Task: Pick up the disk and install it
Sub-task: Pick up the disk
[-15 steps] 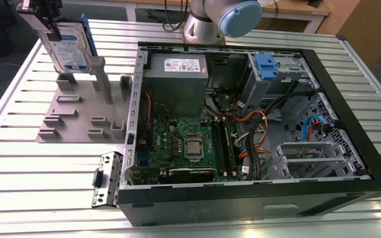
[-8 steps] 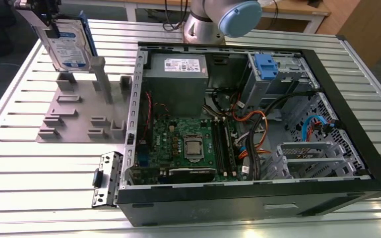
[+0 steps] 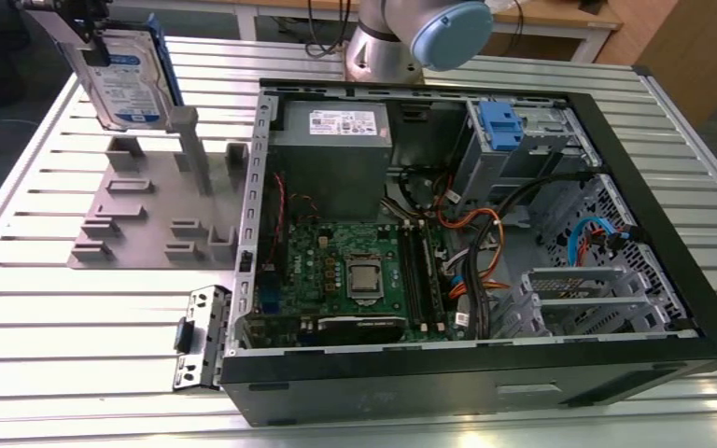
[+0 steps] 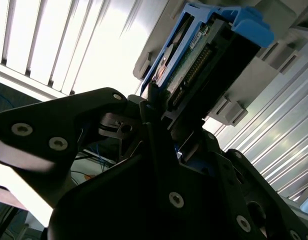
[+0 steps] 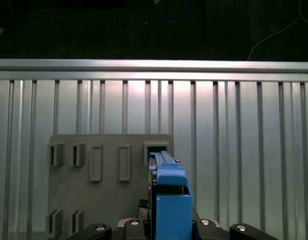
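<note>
The disk (image 3: 128, 79) is held upright, clamped between the fingers of the gripper (image 3: 85, 33), above the grey fixture plate (image 3: 147, 219). The open computer case (image 3: 670, 252) is located beside the plate, on the exterior view's right.

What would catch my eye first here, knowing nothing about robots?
The open computer case lies on the slatted metal table, with its green motherboard and looping cables laid bare. At the exterior view's upper left, the gripper clamps the disk, blue-railed and upright, over a grey holder plate.
</note>
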